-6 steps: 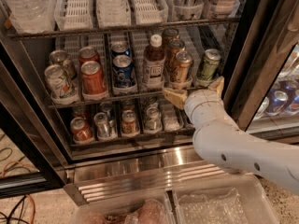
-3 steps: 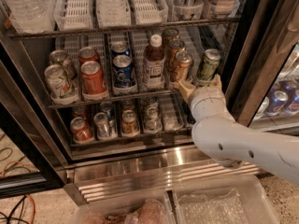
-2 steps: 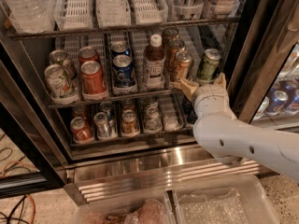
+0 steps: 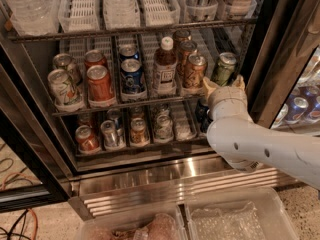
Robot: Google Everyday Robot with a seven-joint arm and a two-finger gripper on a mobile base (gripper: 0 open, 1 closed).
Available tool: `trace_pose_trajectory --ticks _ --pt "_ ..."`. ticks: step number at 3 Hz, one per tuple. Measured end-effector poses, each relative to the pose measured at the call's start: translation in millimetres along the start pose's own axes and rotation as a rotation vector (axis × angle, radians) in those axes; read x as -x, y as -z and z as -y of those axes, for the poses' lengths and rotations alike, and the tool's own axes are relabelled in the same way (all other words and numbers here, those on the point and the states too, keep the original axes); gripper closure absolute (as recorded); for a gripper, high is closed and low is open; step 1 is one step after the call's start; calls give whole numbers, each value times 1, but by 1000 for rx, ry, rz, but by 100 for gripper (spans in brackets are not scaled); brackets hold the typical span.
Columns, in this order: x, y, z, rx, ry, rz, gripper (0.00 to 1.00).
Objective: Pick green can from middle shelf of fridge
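The green can [image 4: 223,68] stands upright at the right end of the middle shelf [image 4: 95,107] of the fridge [image 4: 165,175], right of several brown-gold cans [image 4: 194,71]. My gripper [image 4: 223,84] is at the can's lower part, open, with one pale finger [image 4: 207,87] left of the can and the other [image 4: 240,81] to its right. The can's base is hidden behind the wrist. The white arm [image 4: 260,149] reaches in from the lower right.
On the same shelf stand a white-capped bottle [image 4: 164,70], a blue can [image 4: 132,77], a red can [image 4: 100,83] and a whitish patterned can [image 4: 63,88]. A lower rack holds several cans [image 4: 138,130]. The dark door frame [image 4: 272,59] is just right of the gripper. Clear bins [image 4: 235,216] sit below.
My gripper has moved to the right, from in front of the brown-gold cans to the base of the green can. The cans have not moved.
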State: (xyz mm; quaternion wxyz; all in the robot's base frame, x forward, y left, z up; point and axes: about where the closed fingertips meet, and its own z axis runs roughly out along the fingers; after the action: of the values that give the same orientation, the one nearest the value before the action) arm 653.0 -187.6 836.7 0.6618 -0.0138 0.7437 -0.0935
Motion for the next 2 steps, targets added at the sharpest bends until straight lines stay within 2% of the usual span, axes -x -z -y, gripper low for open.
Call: trace_pose_trajectory --ticks 1,2 --pt "0 -1 0 -1 -2 1 46" --pt "-1 -7 -4 7 -4 4 45"
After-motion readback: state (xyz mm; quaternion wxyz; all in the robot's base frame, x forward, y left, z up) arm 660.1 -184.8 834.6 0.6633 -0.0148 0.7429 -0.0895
